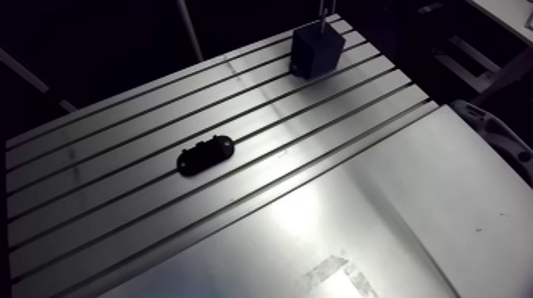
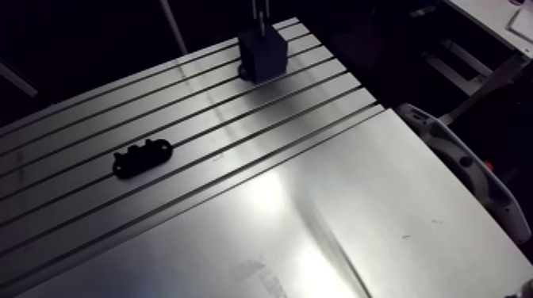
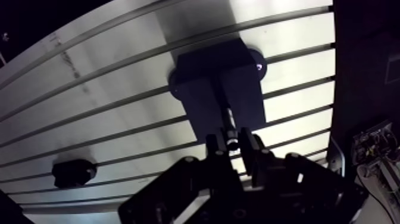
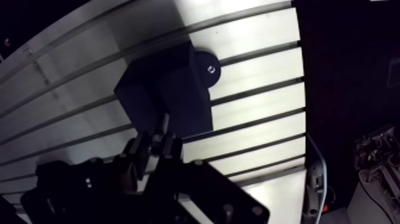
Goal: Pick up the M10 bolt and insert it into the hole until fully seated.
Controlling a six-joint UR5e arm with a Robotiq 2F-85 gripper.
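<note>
The claw [image 3: 231, 144] was clamped on the M10 bolt [image 3: 229, 130], positioned over the black block [image 3: 217, 77] on the slotted surface [image 1: 119, 206]. A black holder [image 1: 205, 154] lay well apart.

The arm view's top edge cuts off the bolt [image 1: 321, 12] above the block [image 1: 316, 49]. The block's hole is hidden in darkness.

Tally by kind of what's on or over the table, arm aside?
Black block: 1
Black oblong fixture: 1
Bolt, held in the gripper: 1
Total: 3
</note>
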